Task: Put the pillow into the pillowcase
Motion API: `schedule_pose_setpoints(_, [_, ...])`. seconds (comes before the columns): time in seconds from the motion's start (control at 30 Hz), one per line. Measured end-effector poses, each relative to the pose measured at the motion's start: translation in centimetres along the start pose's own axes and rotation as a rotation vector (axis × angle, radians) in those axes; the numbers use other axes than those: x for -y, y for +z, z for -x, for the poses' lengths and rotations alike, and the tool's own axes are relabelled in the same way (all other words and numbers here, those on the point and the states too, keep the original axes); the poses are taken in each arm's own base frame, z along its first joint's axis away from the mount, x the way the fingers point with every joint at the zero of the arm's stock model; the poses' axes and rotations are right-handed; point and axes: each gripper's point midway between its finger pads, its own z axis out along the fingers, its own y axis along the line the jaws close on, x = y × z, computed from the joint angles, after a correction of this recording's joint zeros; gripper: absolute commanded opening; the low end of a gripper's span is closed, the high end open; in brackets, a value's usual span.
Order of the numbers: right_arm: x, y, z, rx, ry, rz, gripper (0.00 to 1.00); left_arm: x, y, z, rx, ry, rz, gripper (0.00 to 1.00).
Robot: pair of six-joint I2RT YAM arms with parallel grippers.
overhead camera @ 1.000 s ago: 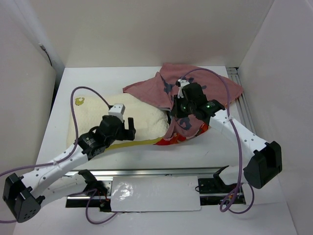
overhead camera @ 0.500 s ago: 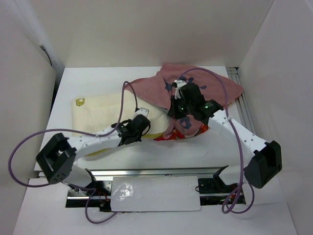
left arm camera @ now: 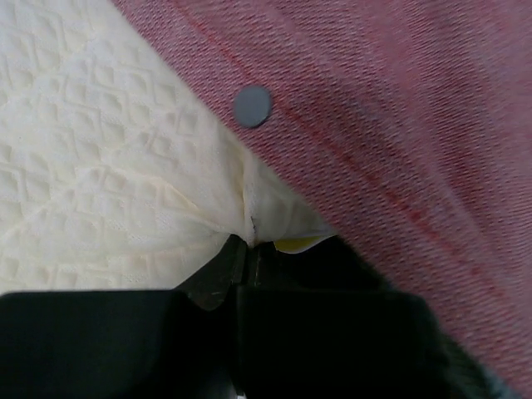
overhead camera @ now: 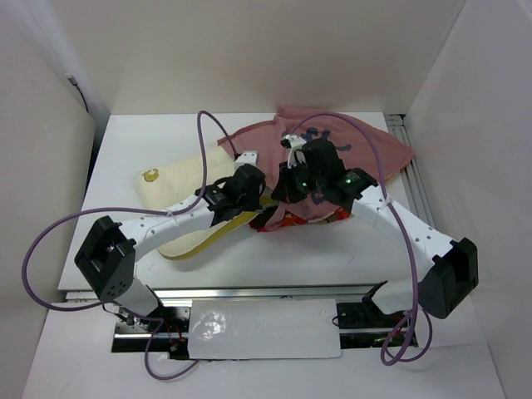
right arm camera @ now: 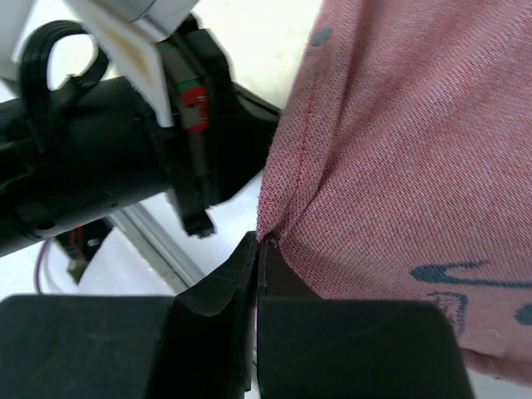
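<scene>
The cream-white pillow [overhead camera: 179, 208] lies at the left of the table, its yellowish edge turned toward the front and a small yellow mark at its far left corner. Its right end reaches the mouth of the pillowcase [overhead camera: 357, 150], which shows its dull pink side with dark blue marks. My left gripper [overhead camera: 249, 184] is shut on a pinch of the pillow [left arm camera: 108, 166] right where the pillowcase [left arm camera: 399, 125] overlaps it. My right gripper [overhead camera: 287, 179] is shut on the hem of the pillowcase [right arm camera: 399, 150] and holds that edge up.
White walls close in the table on the left, back and right. A metal rail [overhead camera: 249, 293] runs along the front edge, and another [overhead camera: 409, 145] runs down the right side. Purple cables [overhead camera: 204, 141] loop above both arms. The left arm [right arm camera: 100, 150] is close beside the right gripper.
My left gripper swung from the pillow's near edge to its right end and shut on it. The pillow slid right toward the pillowcase mouth. The right gripper kept its grip and shifted slightly left.
</scene>
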Motion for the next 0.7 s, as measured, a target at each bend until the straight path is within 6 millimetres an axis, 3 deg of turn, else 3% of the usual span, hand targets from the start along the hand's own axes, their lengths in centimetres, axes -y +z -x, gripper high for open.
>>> schedule_pose_setpoints(0.17, [-2.0,0.1,1.4,0.047,0.002,0.106,0.0,2.4,-0.1,0.7,0.011,-0.068,-0.103,0.0])
schedule_pose_setpoints(0.2, [-2.4,0.0,2.0,0.068,0.005,0.134,0.0,3.0,-0.2,0.7,0.006,-0.07,-0.129,0.18])
schedule_pose_setpoints(0.23, [-2.4,0.0,2.1,0.069,0.006,0.136,0.0,3.4,-0.3,0.7,0.003,-0.071,-0.149,0.18])
schedule_pose_setpoints(0.3, [-2.1,-0.1,2.4,0.076,0.027,0.135,0.0,3.6,-0.5,0.4,-0.009,-0.064,-0.157,0.46])
schedule_pose_setpoints(0.4, [-1.6,-0.3,2.5,0.084,0.048,0.121,0.0,2.9,-1.1,-0.2,-0.021,-0.041,-0.113,0.65])
schedule_pose_setpoints(0.43, [-1.3,-0.4,2.5,0.089,0.051,0.11,0.0,2.2,-1.5,-0.4,-0.026,-0.032,-0.091,0.99])
schedule_pose_setpoints(0.57, [0.7,-0.4,1.9,0.094,0.076,0.044,0.0,-1.5,-5.1,-1.3,-0.032,-0.038,-0.003,1.0])
schedule_pose_setpoints(0.7, [3.1,-0.1,0.7,0.078,0.113,-0.022,0.0,-4.0,-8.8,-2.0,-0.017,-0.078,0.021,1.0])
